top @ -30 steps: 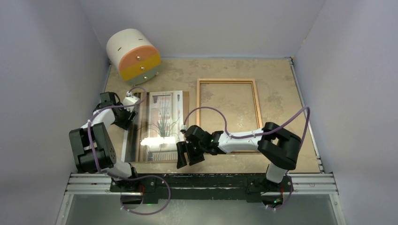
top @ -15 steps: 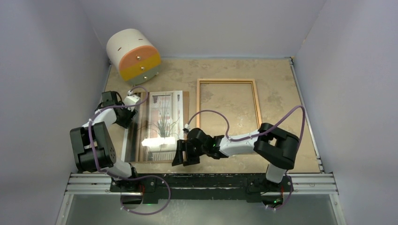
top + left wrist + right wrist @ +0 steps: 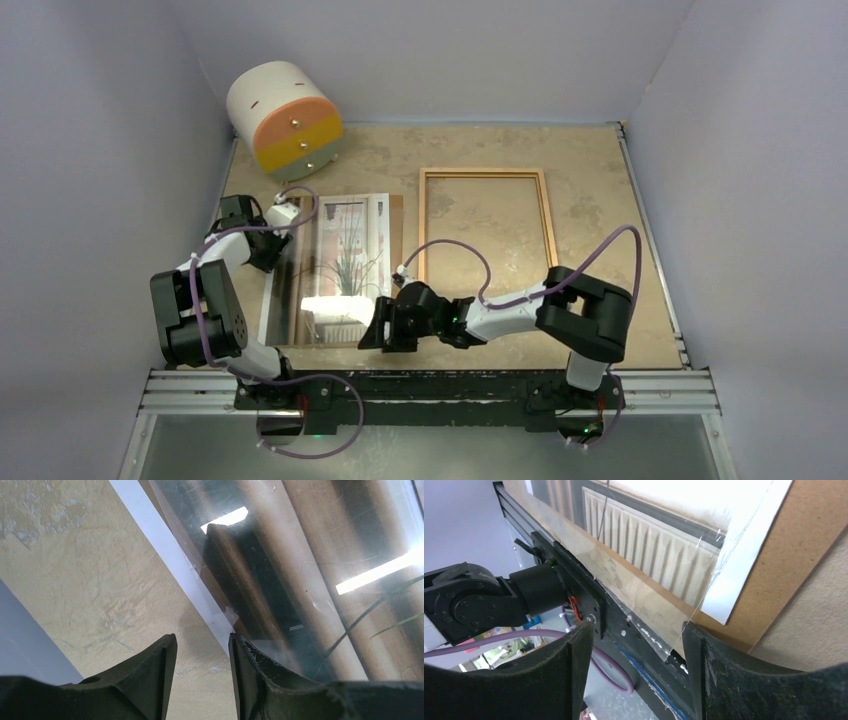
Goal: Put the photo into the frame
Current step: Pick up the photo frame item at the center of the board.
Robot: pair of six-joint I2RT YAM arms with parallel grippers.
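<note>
1. Your photo lies face up on the table, left of centre. It shows a spiky green plant in a pot at a window with pale curtains. A white radiator runs along the bottom and a white border goes down the left and right sides.
2. The photo rests on a brown board, which shows past its right and near edges. A clear pane lies over it, shifted to the left, and throws bright glare by the plant pot.
3. The frame is thin orange-brown wood. It lies flat just right of the board, apart from the photo, with the table showing through it.
4. Your left gripper sits at the photo's left edge. In its wrist view the fingers stand a little apart, one over bare table and the other over the pane, and the white border runs into the gap. You cannot tell whether either finger touches the paper.
5. Your right gripper is at the board's near right corner. Its fingers are spread wide, with the corner of the pane between them and nothing pinched.
6. Since a second ago, your right gripper has moved left and in toward that corner. Your left gripper has barely shifted. The glare patch has spread wider. Photo, board and frame lie where they were.
</note>
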